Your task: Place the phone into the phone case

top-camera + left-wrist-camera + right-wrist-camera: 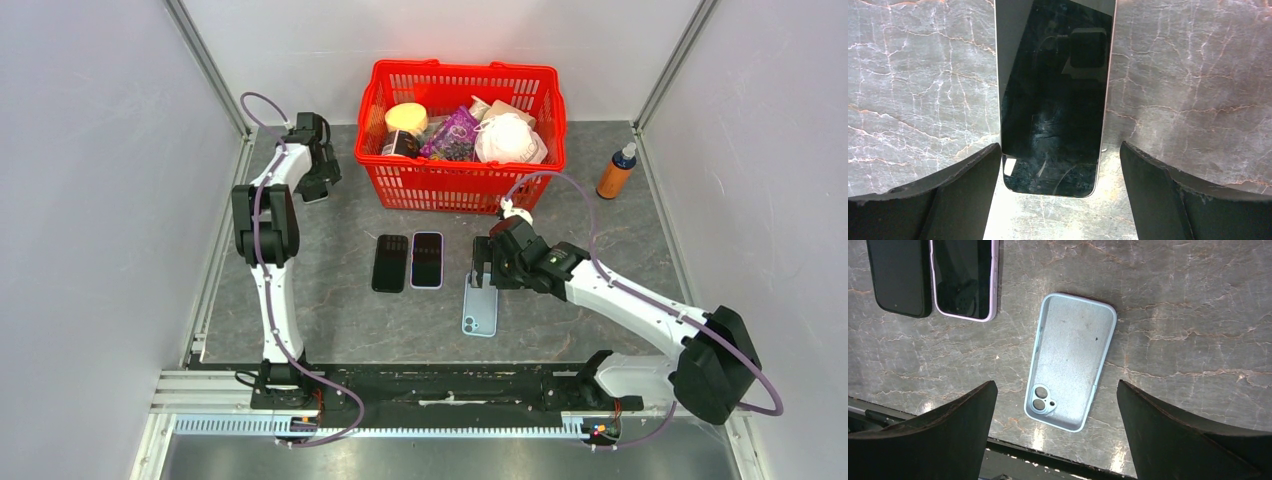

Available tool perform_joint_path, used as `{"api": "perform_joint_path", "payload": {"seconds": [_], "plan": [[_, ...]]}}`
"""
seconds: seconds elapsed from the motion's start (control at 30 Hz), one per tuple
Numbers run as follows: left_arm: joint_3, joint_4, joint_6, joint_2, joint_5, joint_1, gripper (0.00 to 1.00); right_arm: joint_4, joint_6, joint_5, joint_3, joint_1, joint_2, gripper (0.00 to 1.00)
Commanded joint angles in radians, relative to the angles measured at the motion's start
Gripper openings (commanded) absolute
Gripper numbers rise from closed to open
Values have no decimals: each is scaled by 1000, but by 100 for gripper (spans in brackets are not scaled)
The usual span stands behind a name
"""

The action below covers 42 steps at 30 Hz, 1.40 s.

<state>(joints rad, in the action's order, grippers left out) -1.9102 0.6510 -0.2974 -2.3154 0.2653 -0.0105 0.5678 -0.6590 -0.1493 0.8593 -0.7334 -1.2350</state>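
Your left gripper (316, 189) hangs over the far-left corner of the grey, marble-veined table (340, 325), close to the white wall panel (90, 200). In its wrist view the phone (1053, 100), dark screen up, stands lengthwise between the two fingers (968, 190). One finger meets the phone's edge, while a sliver of table shows at the other, so they do not pinch it.

Your right gripper (480, 272) hovers at the table's centre with fingers spread wide. It is poised over the far end of the pale blue phone case (1070, 360), which lies hollow side up, camera cut-out toward the near edge.

Just left of the case, a black phone (390, 263) and a lilac-cased phone (427, 259) lie side by side.

A red basket (460, 68) packed with goods sits against the far wall, and an orange bottle (616, 172) stands to its right. A dark rail (440, 385) carries both arm bases along the near edge.
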Motion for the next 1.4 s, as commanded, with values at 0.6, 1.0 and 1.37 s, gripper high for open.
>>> {"api": "perform_joint_path", "payload": {"seconds": [0.6,1.0,1.37], "plan": [[-49,80,-12,-68,-63,65,88,-49,29,49,8,23,-25,97],[45,64,-32,-41,-118,60,55,-63,26,54,-10,26,-28,97],[365,-44,-131,169,-163,33,40,-98,38,114,70,53,-87,97]]}}
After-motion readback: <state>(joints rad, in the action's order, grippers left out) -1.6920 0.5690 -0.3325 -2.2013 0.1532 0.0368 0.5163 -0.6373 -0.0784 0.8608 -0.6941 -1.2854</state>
